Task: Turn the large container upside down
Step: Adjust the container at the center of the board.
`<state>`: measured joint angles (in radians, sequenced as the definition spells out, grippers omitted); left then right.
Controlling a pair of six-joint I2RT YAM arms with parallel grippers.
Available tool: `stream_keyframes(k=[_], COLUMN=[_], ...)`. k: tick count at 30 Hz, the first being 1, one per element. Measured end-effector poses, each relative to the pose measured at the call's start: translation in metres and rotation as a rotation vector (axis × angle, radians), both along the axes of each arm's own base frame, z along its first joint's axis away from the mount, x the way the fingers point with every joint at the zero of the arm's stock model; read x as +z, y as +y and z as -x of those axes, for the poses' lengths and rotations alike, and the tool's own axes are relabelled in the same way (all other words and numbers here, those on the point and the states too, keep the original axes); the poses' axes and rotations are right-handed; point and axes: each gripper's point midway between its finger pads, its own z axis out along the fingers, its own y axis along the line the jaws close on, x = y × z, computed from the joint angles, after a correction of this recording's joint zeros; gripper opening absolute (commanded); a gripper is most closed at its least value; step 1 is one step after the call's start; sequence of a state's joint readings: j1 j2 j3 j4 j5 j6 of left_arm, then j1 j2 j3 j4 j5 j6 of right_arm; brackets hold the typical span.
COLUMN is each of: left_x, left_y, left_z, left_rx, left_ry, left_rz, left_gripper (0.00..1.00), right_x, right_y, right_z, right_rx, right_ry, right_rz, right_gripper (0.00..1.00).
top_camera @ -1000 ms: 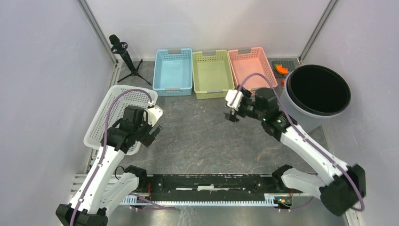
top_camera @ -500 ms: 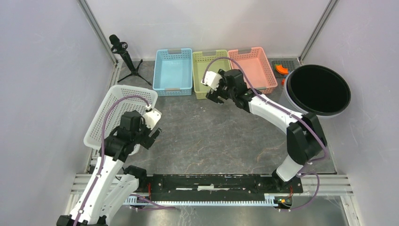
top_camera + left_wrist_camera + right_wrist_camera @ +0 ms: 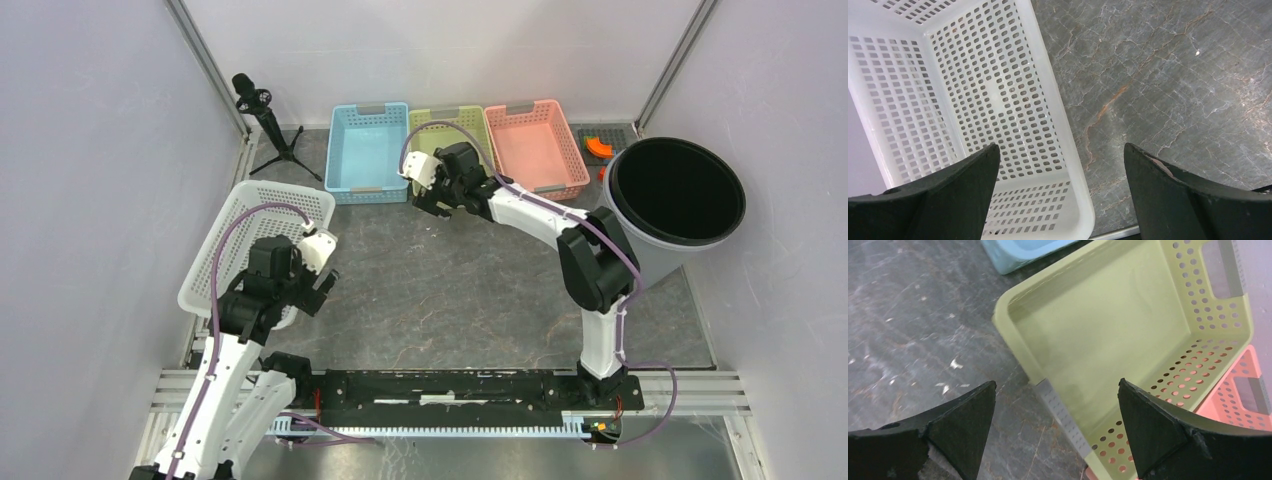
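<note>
Surface [image 3: 440, 290]: dark grey stone-look slab w/ pale veins & one rusty streak [image 3: 1108, 105]. Plain pale lilac-white walls on 3 sides: back wall [image 3: 440, 50], left wall [image 3: 90, 200], right wall [image 3: 790, 100]. Slim metal posts at both back corners, left post [image 3: 205, 65] & right post [image 3: 675, 65], slanting outward in top view. Aluminium rail [image 3: 700, 384] runs along near edge. Small black tripod [image 3: 265, 120] stands in back-left corner. Light soft & even, shadows faint.
</note>
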<state>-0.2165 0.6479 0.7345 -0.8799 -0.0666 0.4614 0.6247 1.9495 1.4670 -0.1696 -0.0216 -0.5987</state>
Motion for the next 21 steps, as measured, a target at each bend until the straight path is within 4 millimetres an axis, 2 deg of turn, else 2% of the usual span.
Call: stream_keyframes(k=[9, 16, 19, 21], left_x=[-0.001, -0.002, -0.003, -0.003], left_y=[0.001, 0.003, 0.004, 0.003], left_z=[0.0, 0.0, 0.0, 0.0], left_rx=[0.009, 0.021, 0.024, 0.023], left_ry=[0.004, 0.013, 0.016, 0.017], left_rz=[0.016, 0.016, 0.016, 0.018], left_gripper=[1.0, 1.0, 1.0, 1.0], right_x=[-0.012, -0.007, -0.004, -0.006], right_y=[-0.003, 0.008, 0.009, 0.007], right_z=[-0.046, -0.073, -0.073, -0.064], right_rx=[-0.182, -0.253, -0.248, -0.216], right_ry=[-0.057, -0.09, -0.087, -0.071], right_rz=[0.047, 0.005, 0.002, 0.017], right_gripper=[0.97, 0.98, 0.98, 0.98])
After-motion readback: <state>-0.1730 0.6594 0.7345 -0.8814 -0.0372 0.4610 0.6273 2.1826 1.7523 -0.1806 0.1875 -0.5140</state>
